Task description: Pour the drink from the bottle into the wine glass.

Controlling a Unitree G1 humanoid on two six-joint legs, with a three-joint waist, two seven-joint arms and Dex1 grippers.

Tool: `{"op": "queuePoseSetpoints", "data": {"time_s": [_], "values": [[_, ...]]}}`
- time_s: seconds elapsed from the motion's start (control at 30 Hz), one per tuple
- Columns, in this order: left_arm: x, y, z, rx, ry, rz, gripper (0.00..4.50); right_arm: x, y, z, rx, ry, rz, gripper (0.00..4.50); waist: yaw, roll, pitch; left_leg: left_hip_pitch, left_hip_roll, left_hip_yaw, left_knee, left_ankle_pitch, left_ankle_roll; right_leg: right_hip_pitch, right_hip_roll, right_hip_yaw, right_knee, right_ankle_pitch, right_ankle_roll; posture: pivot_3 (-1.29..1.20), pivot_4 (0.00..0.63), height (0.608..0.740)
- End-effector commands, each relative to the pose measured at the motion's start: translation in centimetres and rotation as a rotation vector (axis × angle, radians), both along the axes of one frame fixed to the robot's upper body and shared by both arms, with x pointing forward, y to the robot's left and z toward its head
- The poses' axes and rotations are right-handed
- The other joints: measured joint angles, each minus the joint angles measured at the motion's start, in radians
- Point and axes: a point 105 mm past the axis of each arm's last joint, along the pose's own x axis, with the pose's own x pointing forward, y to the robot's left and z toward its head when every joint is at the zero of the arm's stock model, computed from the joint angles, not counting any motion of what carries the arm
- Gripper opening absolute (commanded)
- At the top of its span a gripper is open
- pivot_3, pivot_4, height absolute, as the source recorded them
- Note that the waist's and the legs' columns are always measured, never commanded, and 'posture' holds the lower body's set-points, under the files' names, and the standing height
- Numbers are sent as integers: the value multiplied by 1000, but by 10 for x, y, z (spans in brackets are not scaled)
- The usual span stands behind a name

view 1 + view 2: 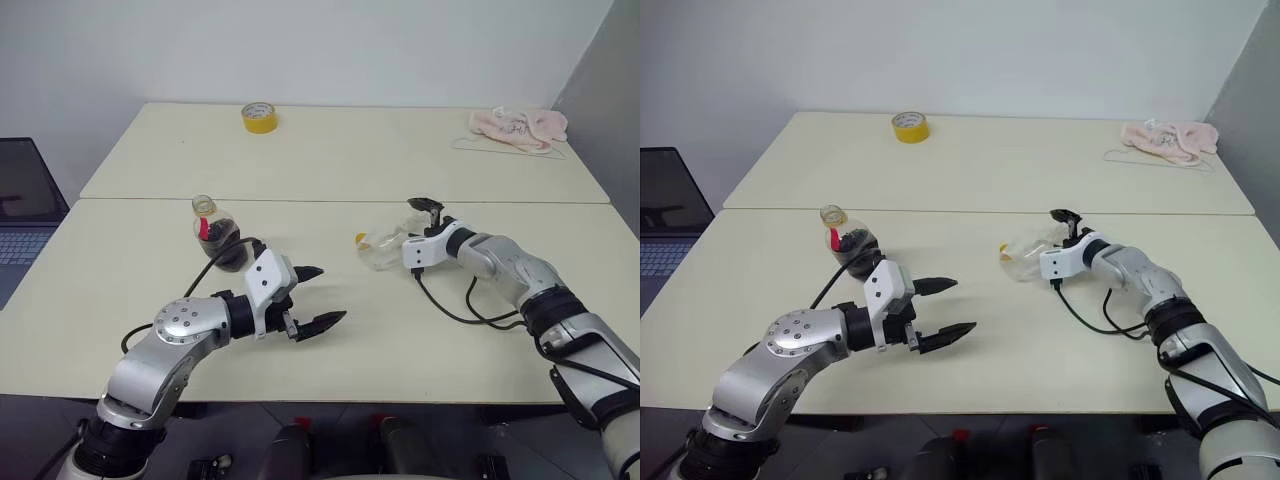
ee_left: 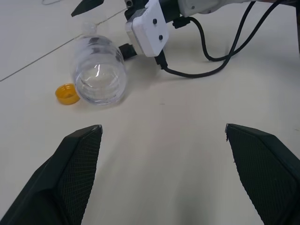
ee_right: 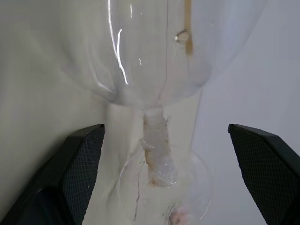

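**Wine glass** (image 1: pixel 384 250): clear, stemmed, lying on its side on the near table (image 1: pixel 120 260), well to the right of the bottle. The bowl is empty.

**Bottle** (image 1: pixel 217 238): upright and uncapped on the near table, just behind the left arm. It has a red band at the neck.

**Drink** (image 1: pixel 228 250): dark brown, fills the lower part of the bottle.

**Yellow cap** (image 1: pixel 360 238): lies on the table just beside the glass.

**Right gripper** (image 3: pixel 166 133): fingers spread wide, one on either side of the glass's stem, neither touching it.

**Left gripper** (image 1: pixel 333 293): fingers wide apart, empty, above the table in front of the bottle.

**Yellow tape roll** (image 1: pixel 259 117): on the far table, left of centre.

**Pink cloth** (image 1: pixel 520 126): at the far table's right corner.

**Laptop** (image 1: pixel 22 215): beside the table at left.
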Motion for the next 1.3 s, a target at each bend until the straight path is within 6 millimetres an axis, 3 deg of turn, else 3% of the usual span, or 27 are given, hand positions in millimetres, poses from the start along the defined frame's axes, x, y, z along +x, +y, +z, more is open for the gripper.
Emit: {"op": "queuePoseSetpoints", "data": {"time_s": [0.03,0.07,0.13,0.5,0.7,0.8,0.93,1.03,1.13,1.3], "values": [[1,-1,9,-14,-29,-8,4448,8,8,9,14,-32,8,4500,-1,0,0,0,0,0,0,0,0,0,0,0,0,0,0,0,150,740],[1,-1,9,-13,-29,-8,4448,9,9,9,19,-29,5,4500,-1,0,0,1,0,1,0,0,0,0,0,1,0,0,0,0,150,740],[1,-1,9,-12,-31,-8,4500,11,10,7,30,-14,-3,3914,-1,0,0,1,0,3,0,0,0,0,0,2,0,0,0,0,150,740],[3,5,6,-44,-11,63,4500,-3,13,-6,243,36,-21,168,-1,-1,0,5,1,10,-1,0,0,0,1,11,1,1,1,0,150,740],[1,7,3,-55,2,86,4500,-26,20,2,419,26,-2,84,0,-1,-1,6,1,11,-1,-1,1,1,2,13,1,1,2,0,150,740],[0,11,2,-67,3,102,4500,-45,30,17,620,76,33,84,1,-1,-1,6,2,11,-1,-1,1,1,2,13,1,1,2,0,150,740],[-4,19,0,-93,28,118,4500,-85,66,24,931,327,137,84,-2,-1,-1,6,4,11,-1,-2,4,0,3,14,1,1,2,0,150,740],[-8,23,-3,-88,42,118,4500,-104,85,31,1066,471,186,84,0,0,0,6,4,11,-1,-3,4,0,4,13,1,1,2,0,150,740],[-10,25,-5,-84,50,119,4500,-114,98,35,1141,590,211,84,3,0,0,6,4,10,-1,-3,5,0,4,13,1,1,2,0,150,740],[-11,25,-4,-92,54,121,4500,-112,105,23,1090,673,199,84,6,0,0,6,3,10,-1,-3,5,0,4,13,0,1,2,0,150,740]]}}
